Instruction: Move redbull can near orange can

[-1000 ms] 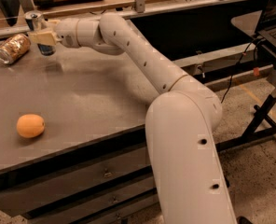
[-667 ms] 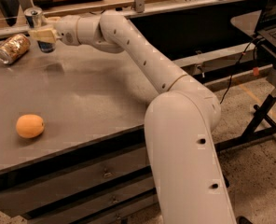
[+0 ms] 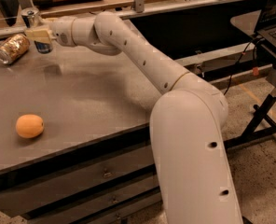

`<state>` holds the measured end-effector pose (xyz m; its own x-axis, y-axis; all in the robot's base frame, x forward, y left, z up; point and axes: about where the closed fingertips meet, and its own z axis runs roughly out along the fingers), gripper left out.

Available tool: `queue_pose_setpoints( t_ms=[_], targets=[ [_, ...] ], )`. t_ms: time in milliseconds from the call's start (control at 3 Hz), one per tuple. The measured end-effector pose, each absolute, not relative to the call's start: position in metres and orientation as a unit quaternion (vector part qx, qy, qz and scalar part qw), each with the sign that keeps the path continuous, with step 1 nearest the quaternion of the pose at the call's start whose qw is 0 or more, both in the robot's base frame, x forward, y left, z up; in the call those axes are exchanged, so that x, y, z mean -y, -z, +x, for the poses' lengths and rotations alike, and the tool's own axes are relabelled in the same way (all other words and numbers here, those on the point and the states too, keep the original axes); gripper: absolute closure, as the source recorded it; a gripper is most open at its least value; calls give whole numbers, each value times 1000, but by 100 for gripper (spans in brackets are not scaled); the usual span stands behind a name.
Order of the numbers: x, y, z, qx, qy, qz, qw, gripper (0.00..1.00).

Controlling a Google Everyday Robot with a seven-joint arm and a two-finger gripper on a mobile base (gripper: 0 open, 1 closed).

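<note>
My gripper is at the far left of the table, shut on the slim redbull can. The can's silver top shows above the fingers and its blue bottom below them. I hold it upright, just above the table. The orange can, golden-brown and mottled with silver ends, lies on its side just to the left of the redbull can, a small gap between them.
A round orange fruit lies near the table's front left. The grey table has drawers along its front edge. A rail and shelf run behind the table. A laptop stand is at the right.
My gripper has moved the redbull can slightly left, closer to the orange can. The orange can and the fruit have not moved.
</note>
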<state>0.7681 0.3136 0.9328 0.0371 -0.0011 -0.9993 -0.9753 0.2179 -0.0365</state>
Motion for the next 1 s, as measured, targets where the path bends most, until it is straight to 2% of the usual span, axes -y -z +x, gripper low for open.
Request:
queue_pose_setpoints(
  t_ms=[333, 1000],
  targets=[
    [-348, -921, 775, -559, -439, -441, 547, 100],
    [-363, -906, 785, -565, -433, -437, 550, 100]
  ],
)
